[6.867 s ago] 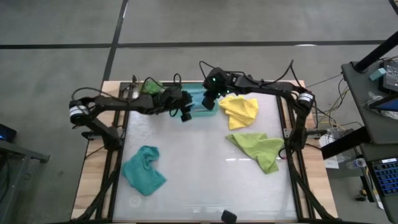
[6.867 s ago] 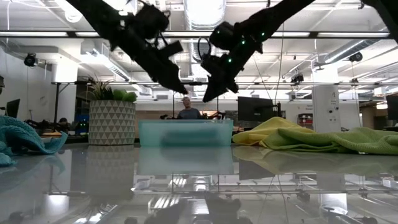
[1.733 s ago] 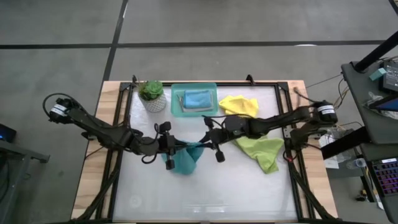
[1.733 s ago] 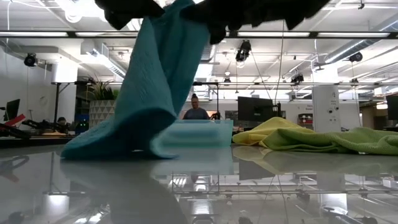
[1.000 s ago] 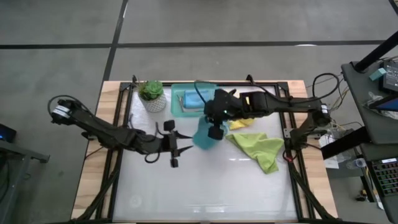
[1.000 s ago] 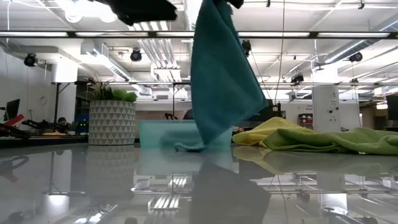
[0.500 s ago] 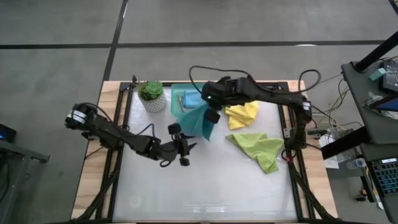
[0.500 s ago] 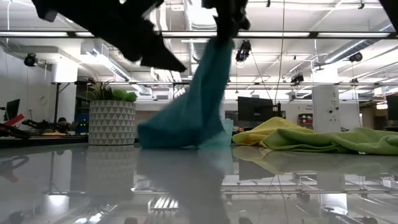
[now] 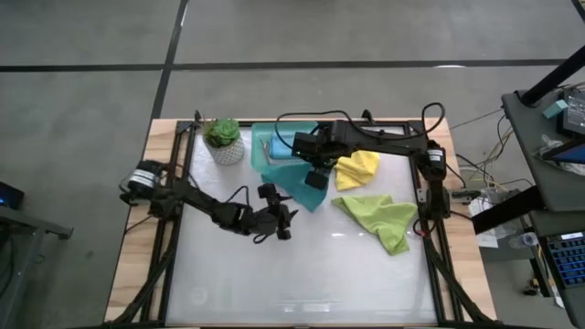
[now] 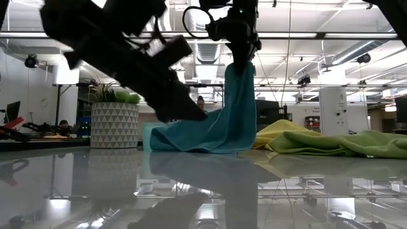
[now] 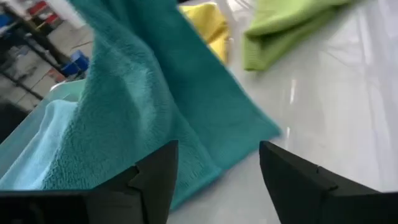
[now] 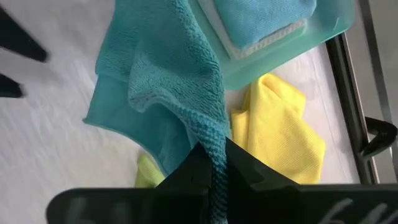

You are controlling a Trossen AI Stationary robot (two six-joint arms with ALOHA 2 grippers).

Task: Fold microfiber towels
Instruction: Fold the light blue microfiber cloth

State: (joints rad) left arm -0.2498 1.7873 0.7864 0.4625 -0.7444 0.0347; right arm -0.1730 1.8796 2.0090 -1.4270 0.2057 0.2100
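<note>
My right gripper (image 9: 315, 174) is above the table in front of the teal tray (image 9: 257, 149), shut on a teal-blue towel (image 9: 294, 189) that also shows in the low view (image 10: 216, 127). My left gripper (image 9: 283, 221) is open and empty just to the near left of this towel, with its fingers toward it (image 11: 143, 106). A folded light-blue towel (image 12: 261, 15) lies in the tray on a pale one (image 12: 268, 40). The yellow towel (image 9: 356, 168) and the lime green towel (image 9: 384, 220) lie crumpled on the table to the right. My right gripper pinches a bunched part of the teal-blue towel at its top (image 12: 214, 144) between its two fingers, from above, pointing down. The towel hangs below the fingers. Its lower part (image 12: 118, 118) lies spread on the table and against the tray's near edge.
A small potted plant (image 9: 222, 139) stands at the far left beside the tray. The table's glossy near half (image 9: 302, 283) holds no objects. A person shows in the room beyond the table in the low view.
My right gripper has gone up with the teal-blue towel. The towel lay crumpled on the table at the left before, and now its lower part lies spread on the table and against the tray. My left gripper has moved toward the table's near edge, closer to the towel, and has stayed open.
</note>
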